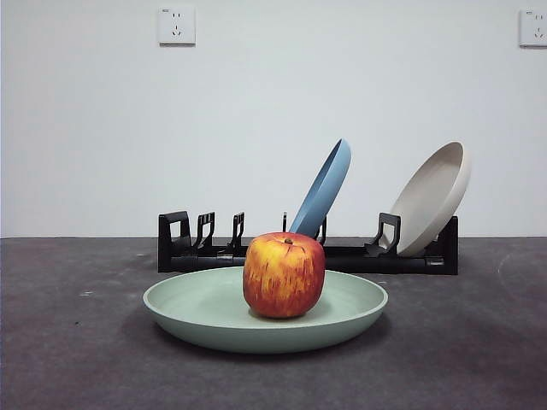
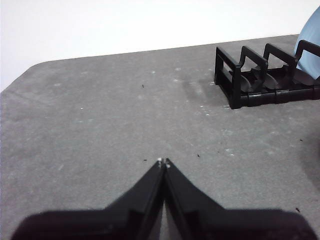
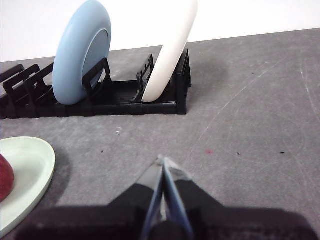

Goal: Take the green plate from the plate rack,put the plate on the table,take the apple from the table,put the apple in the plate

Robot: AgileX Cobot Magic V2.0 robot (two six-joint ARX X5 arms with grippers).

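Red-yellow apple [image 1: 284,275] in green plate [image 1: 197,306]

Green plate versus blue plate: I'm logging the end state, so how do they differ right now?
The green plate lies flat on the table; the blue plate stands tilted in the plate rack. The green plate holds the apple; the blue plate holds nothing. Both are round, with raised rims.

Apple [image 3: 4,177] cut by frame edge
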